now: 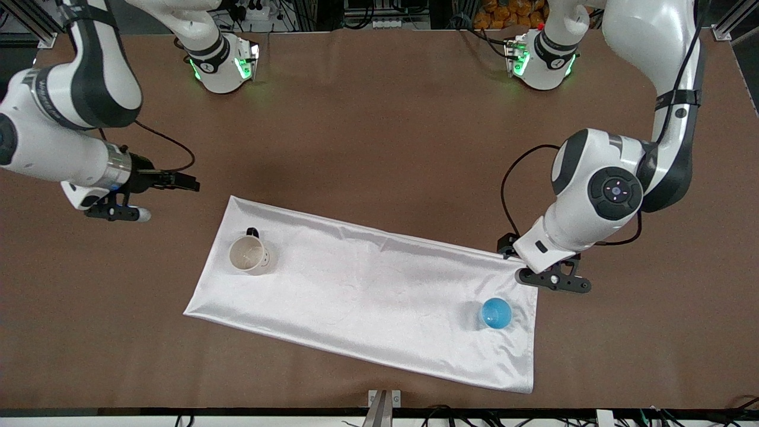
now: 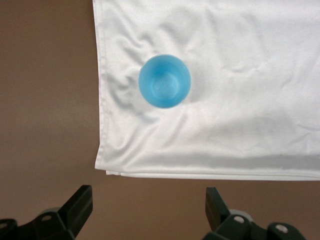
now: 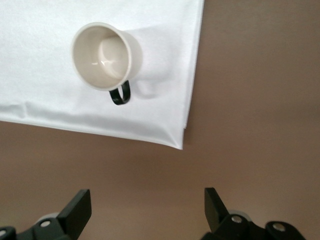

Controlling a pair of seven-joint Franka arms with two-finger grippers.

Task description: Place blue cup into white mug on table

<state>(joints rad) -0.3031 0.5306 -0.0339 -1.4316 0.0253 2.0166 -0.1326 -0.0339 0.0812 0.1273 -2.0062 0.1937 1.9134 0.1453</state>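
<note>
Now my left end effector point(image 1: 554, 280), spread wide, hovers over the white cloth's point(image 1: 367, 284) edge, blue cup point(image 1: 496, 313) at seven o'clock. My right end effector point(image 1: 181, 181) moves wide open over bare tabletop point(image 1: 379, 130), white mug point(image 1: 248, 254) at four o'clock.

left gripper point(image 1: 554, 279) pointing down with fingers point(image 2: 80, 202) spread wide, right gripper point(image 1: 178, 181) up in the air, fingers point(image 3: 77, 207) likewise spread, both empty

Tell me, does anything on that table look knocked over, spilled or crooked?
Nothing is spilled or tipped. The blue cup and white mug both stand upright on the white cloth. The cloth lies slanted across the table and is slightly wrinkled.
</note>
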